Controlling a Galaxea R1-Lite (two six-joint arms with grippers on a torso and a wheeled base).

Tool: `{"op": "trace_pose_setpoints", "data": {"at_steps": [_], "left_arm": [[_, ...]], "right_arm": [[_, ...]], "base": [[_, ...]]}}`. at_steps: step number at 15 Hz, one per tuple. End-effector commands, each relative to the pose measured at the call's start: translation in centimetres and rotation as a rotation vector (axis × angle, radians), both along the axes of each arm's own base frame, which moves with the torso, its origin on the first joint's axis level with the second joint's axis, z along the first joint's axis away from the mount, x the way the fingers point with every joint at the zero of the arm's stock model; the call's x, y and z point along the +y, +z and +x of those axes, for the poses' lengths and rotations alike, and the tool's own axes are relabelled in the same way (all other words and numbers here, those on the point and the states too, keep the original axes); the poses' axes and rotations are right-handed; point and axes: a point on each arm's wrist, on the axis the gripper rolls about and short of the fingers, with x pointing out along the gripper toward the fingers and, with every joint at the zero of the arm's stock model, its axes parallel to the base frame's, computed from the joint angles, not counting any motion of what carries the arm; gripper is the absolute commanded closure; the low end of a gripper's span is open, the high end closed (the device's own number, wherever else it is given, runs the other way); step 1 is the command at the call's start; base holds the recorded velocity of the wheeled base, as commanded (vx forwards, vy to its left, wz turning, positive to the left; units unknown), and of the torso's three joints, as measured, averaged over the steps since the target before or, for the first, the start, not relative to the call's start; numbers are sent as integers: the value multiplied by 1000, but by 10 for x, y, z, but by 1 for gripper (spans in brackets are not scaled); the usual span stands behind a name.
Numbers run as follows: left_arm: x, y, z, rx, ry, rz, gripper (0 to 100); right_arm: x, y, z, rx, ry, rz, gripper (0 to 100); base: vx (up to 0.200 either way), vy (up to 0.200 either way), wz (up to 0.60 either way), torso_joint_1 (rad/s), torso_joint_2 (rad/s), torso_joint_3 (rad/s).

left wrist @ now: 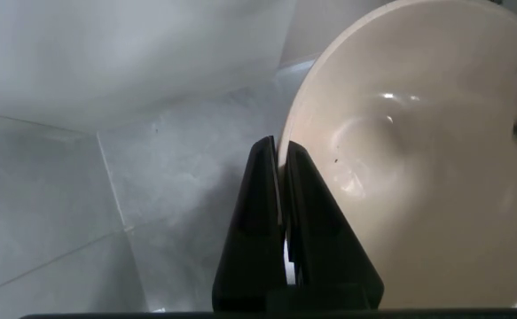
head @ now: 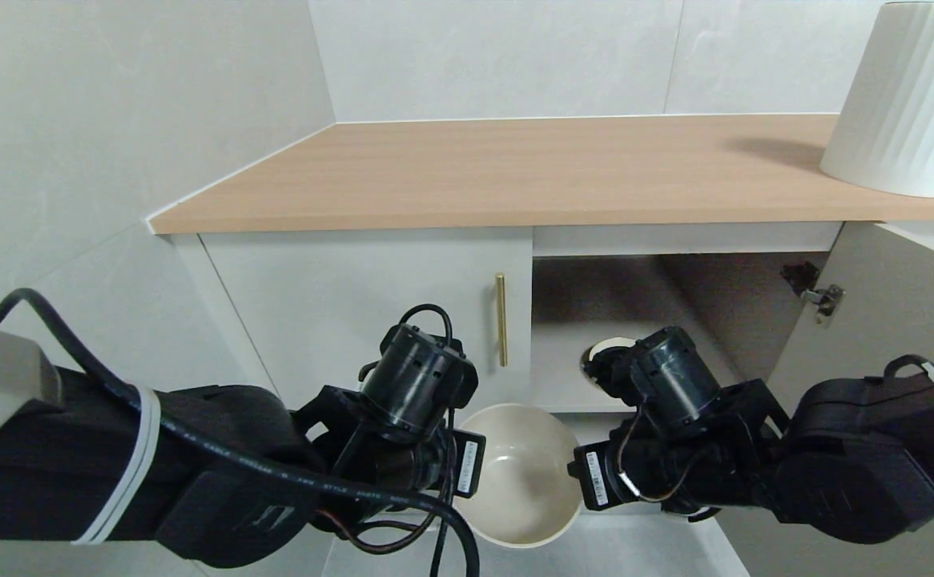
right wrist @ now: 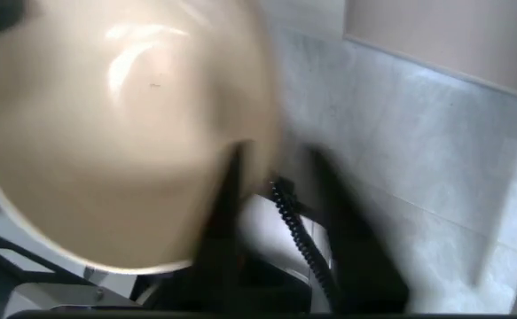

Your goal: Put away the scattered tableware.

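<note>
A cream bowl (head: pixel 519 477) hangs low in front of the cabinet, between my two wrists, its hollow facing up toward the head camera. My left gripper (left wrist: pixel 281 151) is shut on the bowl's rim (left wrist: pixel 409 142), one finger on each side of the wall. My right gripper (right wrist: pixel 280 158) is at the opposite side of the bowl (right wrist: pixel 125 133). Its fingers stand apart and blurred, one of them inside the bowl, the other outside. A small white round dish (head: pixel 607 349) shows inside the cabinet behind my right wrist, mostly hidden.
The cabinet's right compartment (head: pixel 659 288) stands open, its door (head: pixel 899 320) swung out to the right. The left door with a gold handle (head: pixel 501 319) is closed. A white ribbed container (head: pixel 907 96) stands on the wooden countertop (head: pixel 515 168). Grey floor tiles (left wrist: pixel 178 177) lie below.
</note>
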Motion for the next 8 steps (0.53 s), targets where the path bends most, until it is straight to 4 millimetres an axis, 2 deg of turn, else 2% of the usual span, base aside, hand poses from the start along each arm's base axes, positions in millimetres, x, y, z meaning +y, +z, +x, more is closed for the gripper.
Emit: {"op": "trace_pose_setpoints", "data": {"at_steps": [1,5,6,8], "left_arm": [[0,-1,0,3,2,5,100],[1,-3,0,9,2,10,100],[0,-5,0,12,2,14,0],[0,-3,0,5,2,7,0]], "right_arm": [[0,-2,0,5,-1,-10,100],[0,-3,0,7,0,-10,100],[0,-3,0,7,0,-10,100],[0,-3,0,7,-2,-10,100]], "base": [[0,0,0,0,0,0],[0,0,0,0,0,0],[0,0,0,0,0,0],[0,0,0,0,0,0]]}}
